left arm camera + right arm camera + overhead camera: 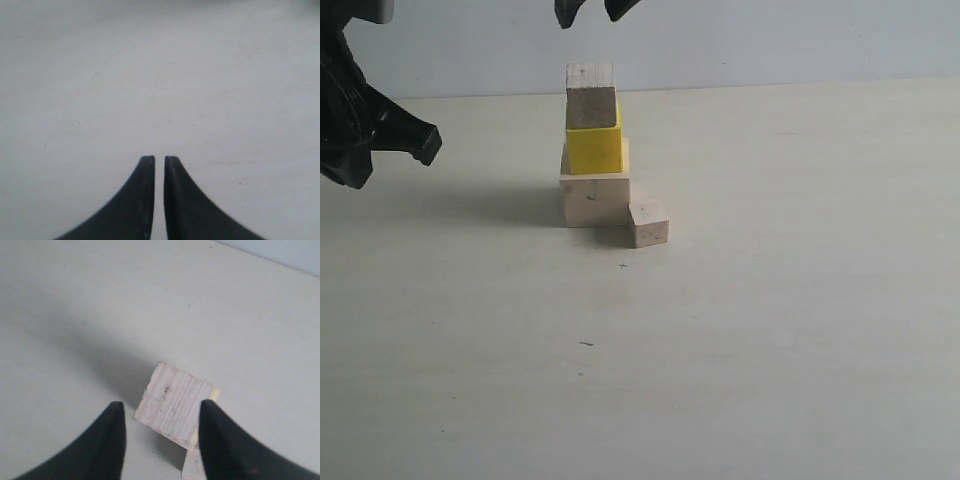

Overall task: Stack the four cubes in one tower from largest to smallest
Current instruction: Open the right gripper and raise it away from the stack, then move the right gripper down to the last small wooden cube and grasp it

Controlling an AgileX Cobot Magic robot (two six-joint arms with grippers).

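Three cubes form a tower in the exterior view: a large pale wood cube (595, 199) on the table, a yellow cube (593, 148) on it, and a medium-small pale wood cube (591, 95) on top. The smallest pale wood cube (648, 223) lies on the table beside the tower's base. My right gripper (590, 10) hangs open just above the tower; its wrist view looks down on the top cube (175, 403), with a yellow sliver (215, 392) showing and the smallest cube (192, 467) partly hidden. My left gripper (159, 160) is shut and empty over bare table, at far left (420, 143).
The pale tabletop (770, 330) stretches wide around the tower. A light wall (770, 40) rises behind the table's far edge. The left arm's black body (350, 120) sits at the left border.
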